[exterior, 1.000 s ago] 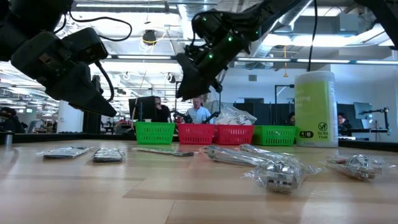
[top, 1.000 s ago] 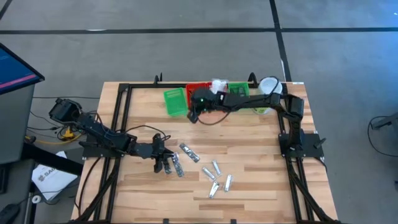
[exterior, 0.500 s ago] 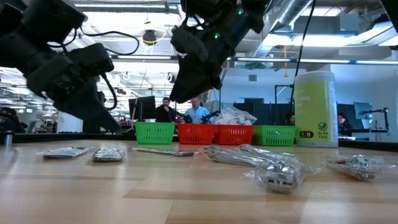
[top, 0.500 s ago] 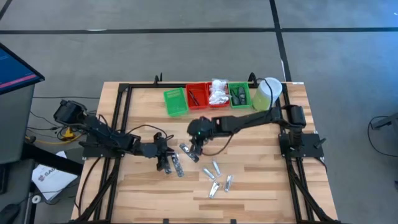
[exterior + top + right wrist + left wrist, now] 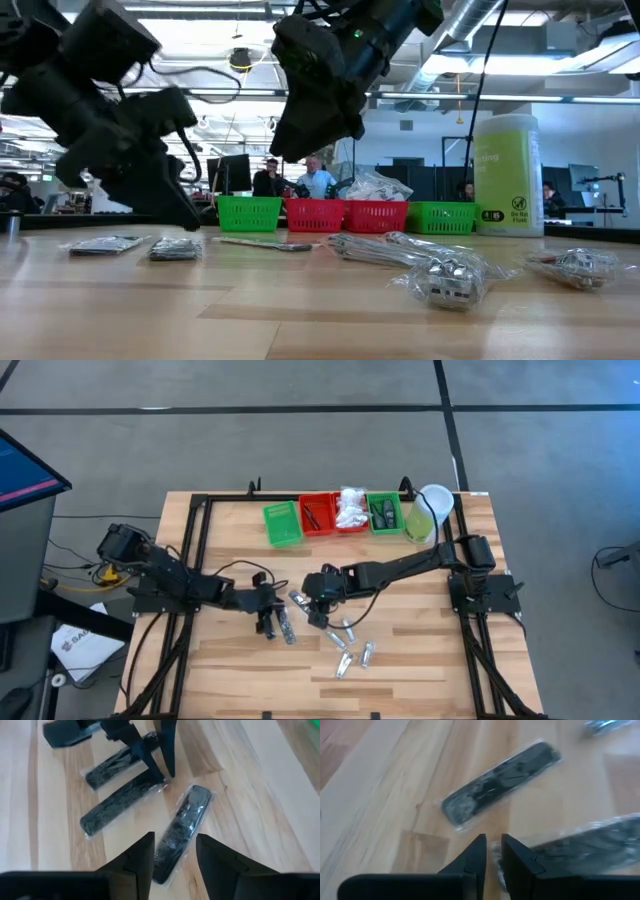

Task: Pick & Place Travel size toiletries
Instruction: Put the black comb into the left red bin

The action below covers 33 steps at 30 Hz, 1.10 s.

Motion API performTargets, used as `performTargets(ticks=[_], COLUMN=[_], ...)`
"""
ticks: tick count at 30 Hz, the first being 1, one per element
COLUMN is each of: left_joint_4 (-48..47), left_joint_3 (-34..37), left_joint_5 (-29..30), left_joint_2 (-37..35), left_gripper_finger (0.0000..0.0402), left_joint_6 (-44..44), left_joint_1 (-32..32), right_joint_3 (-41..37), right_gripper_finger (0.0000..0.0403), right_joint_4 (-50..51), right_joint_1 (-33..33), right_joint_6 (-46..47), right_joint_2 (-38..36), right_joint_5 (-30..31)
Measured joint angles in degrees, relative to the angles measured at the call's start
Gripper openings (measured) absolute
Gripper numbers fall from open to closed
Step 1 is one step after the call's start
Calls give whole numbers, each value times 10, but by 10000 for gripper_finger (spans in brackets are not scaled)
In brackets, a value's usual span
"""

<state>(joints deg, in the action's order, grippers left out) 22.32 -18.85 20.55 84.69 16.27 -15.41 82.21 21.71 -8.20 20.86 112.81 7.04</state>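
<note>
Under rt claw (image 5: 172, 852) (fingers parted, empty), wrapped comb (image 5: 180, 832) lies flat, long axis diagonal.

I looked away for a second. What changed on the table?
The right gripper swung from over the red tray down to the wrapped combs, open and empty. The left gripper crept closer to its combs. Toiletries and trays stayed put.

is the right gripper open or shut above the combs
Open. In the right wrist view the right gripper shows a clear gap between its fingers, empty, above a wrapped black comb.
</note>
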Motion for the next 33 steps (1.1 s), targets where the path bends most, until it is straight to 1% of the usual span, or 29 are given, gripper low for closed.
performTargets(ticks=[5,10,16,19,22,26,29,33], left_joint_4=[8,23,23,24,24,22,22,24], left_joint_3=[0,0,-14,-24,-26,-26,-26,-26], left_joint_5=[0,14,13,-3,-38,-51,-76,-88], left_joint_2=[23,24,24,24,24,24,24,52], left_gripper_finger=[60,91,126,136,144,154,160,160], left_joint_6=[-12,-41,-83,-90,-93,-117,-119,-117], left_joint_1=[17,18,25,38,58,75,90,100], right_joint_3=[0,0,0,0,0,0,0,0], right_gripper_finger=[140,137,139,139,137,139,140,141], right_joint_4=[6,6,6,7,7,7,8,8], right_joint_1=[-5,-5,-5,-5,-5,-5,-5,-5], right_joint_6=[2,2,2,2,-2,-3,-3,-4], right_joint_2=[0,0,0,0,0,0,0,0], right_joint_5=[4,4,4,4,5,5,5,5])
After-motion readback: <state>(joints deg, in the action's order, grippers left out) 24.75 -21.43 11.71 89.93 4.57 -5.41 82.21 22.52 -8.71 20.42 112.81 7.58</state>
